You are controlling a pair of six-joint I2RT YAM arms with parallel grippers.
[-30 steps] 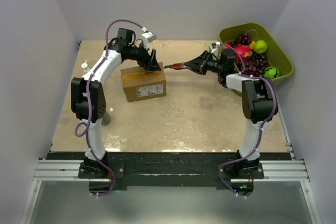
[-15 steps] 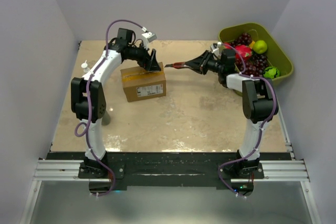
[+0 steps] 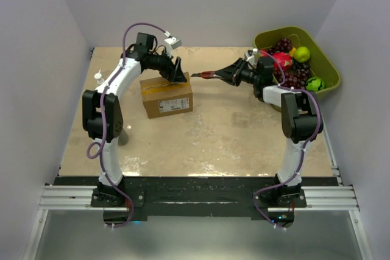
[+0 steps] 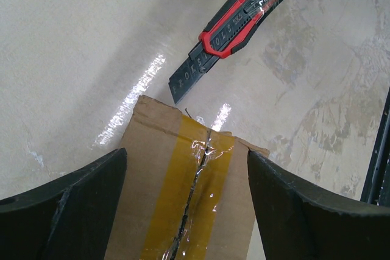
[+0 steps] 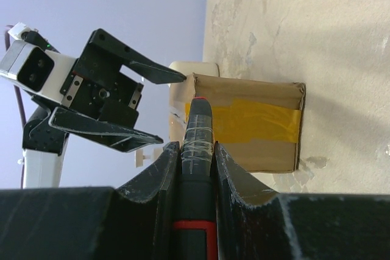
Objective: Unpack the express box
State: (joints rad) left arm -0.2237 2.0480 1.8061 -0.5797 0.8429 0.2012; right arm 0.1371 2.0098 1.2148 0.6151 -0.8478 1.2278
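The express box (image 3: 166, 97), brown cardboard with a white label on its near side, lies left of the table's middle. Its yellow top tape (image 4: 189, 199) is slit along the seam. My left gripper (image 3: 178, 73) is open at the box's far right end, with a finger (image 4: 67, 211) over each side edge of the top. I cannot tell whether the fingers touch the box. My right gripper (image 3: 230, 74) is shut on a red and black utility knife (image 3: 204, 76). The knife's blade (image 4: 189, 77) hangs just off the box's end and points at the seam. The knife (image 5: 198, 144) and box (image 5: 256, 120) also show in the right wrist view.
A green basket (image 3: 328, 70) of fruit stands at the back right, behind my right arm. A small white bottle (image 3: 98, 78) stands by the left wall. Side walls close in the table on the left and right.
My right gripper and the knife have shifted slightly toward the back of the table. The left arm and the box have not moved.
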